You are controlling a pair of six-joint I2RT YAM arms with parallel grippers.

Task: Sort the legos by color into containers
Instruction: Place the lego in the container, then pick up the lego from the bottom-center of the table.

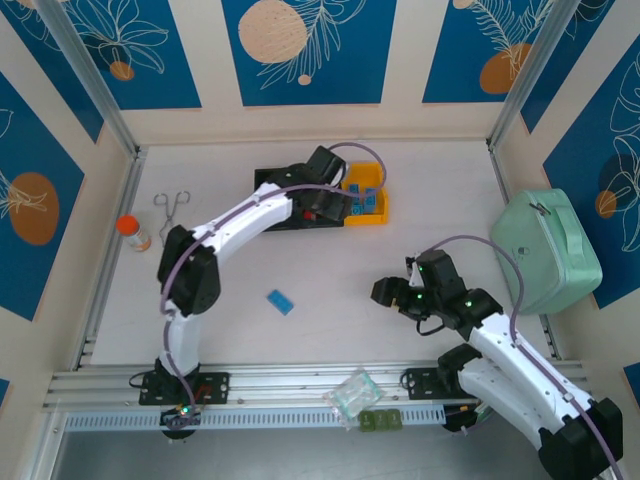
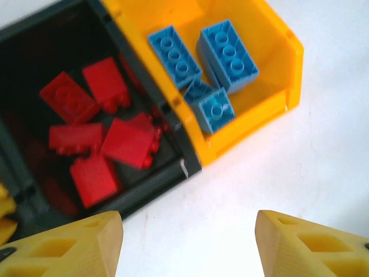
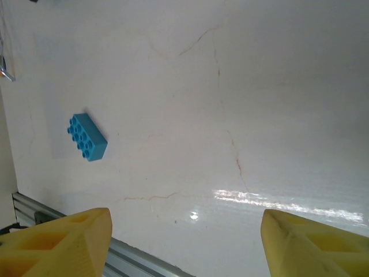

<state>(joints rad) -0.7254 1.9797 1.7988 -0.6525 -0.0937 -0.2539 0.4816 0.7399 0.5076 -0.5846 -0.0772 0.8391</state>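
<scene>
One blue brick [image 3: 87, 137] lies loose on the worktop [image 3: 259, 86], at the left of the right wrist view and well apart from the bins. Your right gripper [image 3: 185, 222] hangs over bare worktop, jaws spread with nothing between them, so this pick looks like its job. Swing it toward the left of that frame until the brick sits midway between the jaws. Turn the wrist so they close across the brick's narrower width, then descend squarely.

Your left gripper [image 2: 187, 225] hovers over the bins, jaws released and empty. Blue bricks [image 2: 228, 55] sit in the yellow bin [image 2: 294, 57], and red bricks [image 2: 127, 141] in the black bin [image 2: 150, 193] beside it. Clear that arm away before you carry the brick to the yellow bin.
</scene>
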